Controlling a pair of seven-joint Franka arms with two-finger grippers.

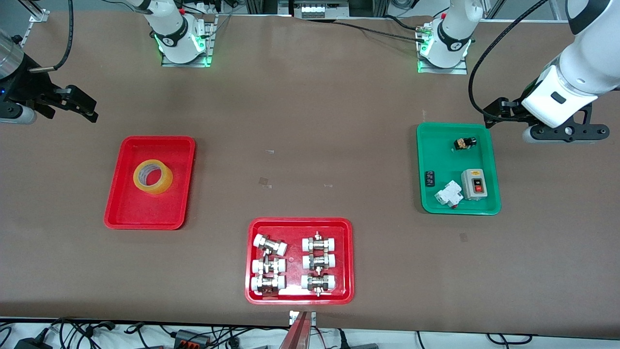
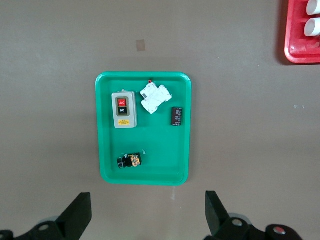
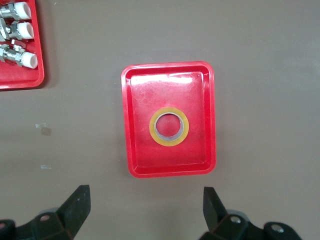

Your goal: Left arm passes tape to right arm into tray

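Brown and matte, the surface (image 1: pixel 310 121) carried three trays. Toward the right arm's end lay the plain red tray (image 1: pixel 145 218), and the tape (image 1: pixel 153 176) sat flat inside it, near its middle, core facing up.

Each arm hung above bare surface at its own end. The right arm (image 1: pixel 9 63) came in high with its silver wrist angled down, and the right claw (image 1: pixel 80 104) hovered with fingers (image 3: pixel 75 207) spread wide apart, holding nothing, just off the plain red tray's edge. The left arm (image 1: pixel 576 72) bent down beside the green tray (image 1: pixel 426 203) of electrical parts, and the left claw (image 2: pixel 147 215) was also spread and empty.

Nearest the front camera lay a second red tray (image 1: pixel 252 261) with white-capped metal fittings (image 1: pixel 317 264) in rows.
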